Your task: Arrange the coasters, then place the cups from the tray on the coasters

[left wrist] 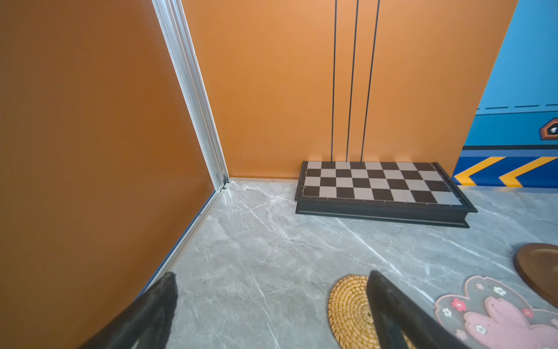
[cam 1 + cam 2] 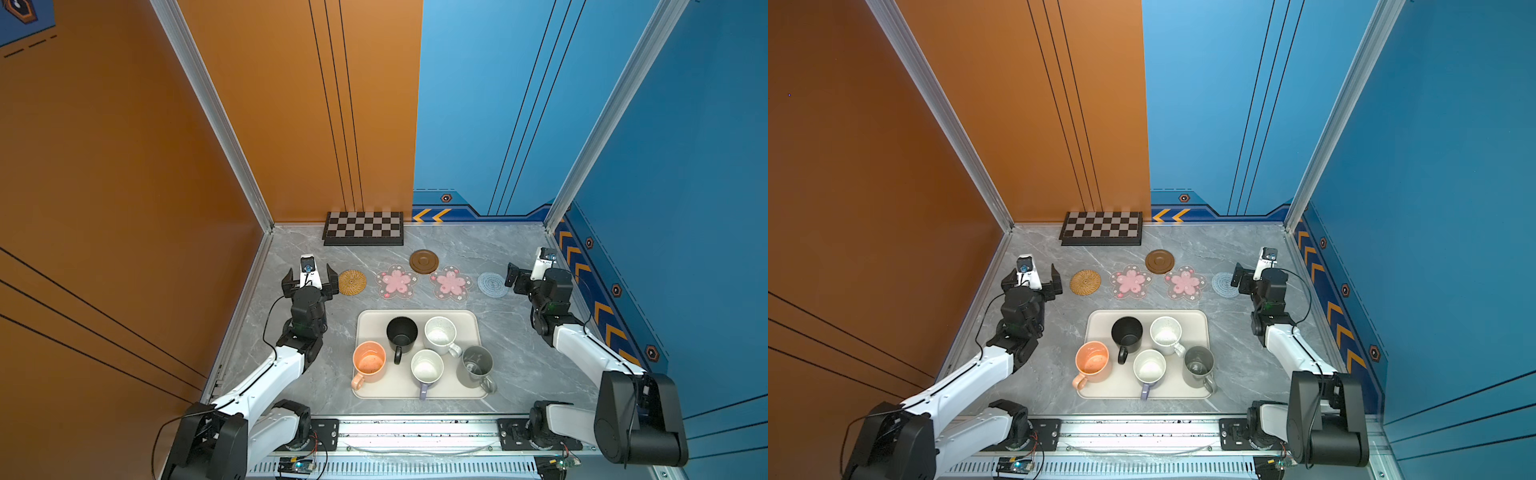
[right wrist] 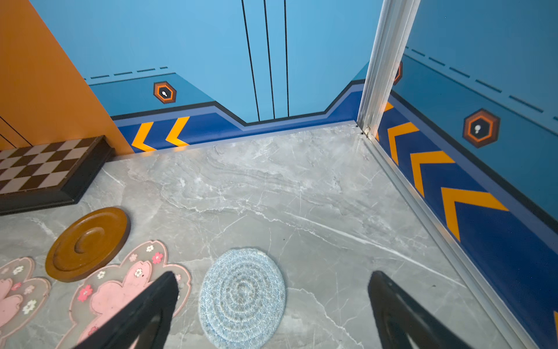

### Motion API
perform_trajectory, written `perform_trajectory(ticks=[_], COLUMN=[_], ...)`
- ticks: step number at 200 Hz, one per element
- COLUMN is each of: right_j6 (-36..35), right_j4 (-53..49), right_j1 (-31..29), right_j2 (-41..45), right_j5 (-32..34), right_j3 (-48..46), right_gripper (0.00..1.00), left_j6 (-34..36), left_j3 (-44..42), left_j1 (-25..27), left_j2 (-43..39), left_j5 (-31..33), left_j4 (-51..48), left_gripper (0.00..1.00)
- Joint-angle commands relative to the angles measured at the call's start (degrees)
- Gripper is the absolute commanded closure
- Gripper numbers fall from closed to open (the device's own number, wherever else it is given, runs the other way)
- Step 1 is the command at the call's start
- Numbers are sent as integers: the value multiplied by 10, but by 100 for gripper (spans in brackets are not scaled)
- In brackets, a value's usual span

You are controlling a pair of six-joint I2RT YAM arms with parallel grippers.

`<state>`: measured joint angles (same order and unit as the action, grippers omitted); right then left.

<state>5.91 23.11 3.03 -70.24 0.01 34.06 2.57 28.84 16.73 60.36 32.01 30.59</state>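
Rattan coaster (image 2: 352, 282) beside left gripper (image 2: 311, 275)

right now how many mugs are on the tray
5 on the tray: black mug and speckled mug at back, orange mug front left, lavender mug front middle, grey mug front right. None seems hidden.

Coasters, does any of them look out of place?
The brown coaster sits behind the row the other four form, between the two pink coasters, touching or overlapping their edges.
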Motion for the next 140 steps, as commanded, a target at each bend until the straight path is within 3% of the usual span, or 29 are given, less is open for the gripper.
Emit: perform_trajectory(ticks=[1, 41, 71, 101, 140], right_j6=[2, 24, 26, 50, 51], right_j4=[-75, -177, -233, -276, -338], right_j1=[3, 2, 1, 3, 4], right_j2=[35, 79, 97, 103, 83], right_j5=[1, 48, 43, 73, 68], right_j3=[14, 70, 102, 130, 173], right_gripper=[0, 0, 0, 0, 0], left_j6=[-23, -37, -54, -101, -98], left_j3=[46, 84, 93, 149, 154], left_j1=[12, 35, 38, 11, 11], left_j2=[-13, -29, -47, -40, -42], left_j5=[22, 33, 34, -26, -25], left_j4=[-138, -209, -240, -348, -345], left_gripper=[2, 2, 2, 2, 2])
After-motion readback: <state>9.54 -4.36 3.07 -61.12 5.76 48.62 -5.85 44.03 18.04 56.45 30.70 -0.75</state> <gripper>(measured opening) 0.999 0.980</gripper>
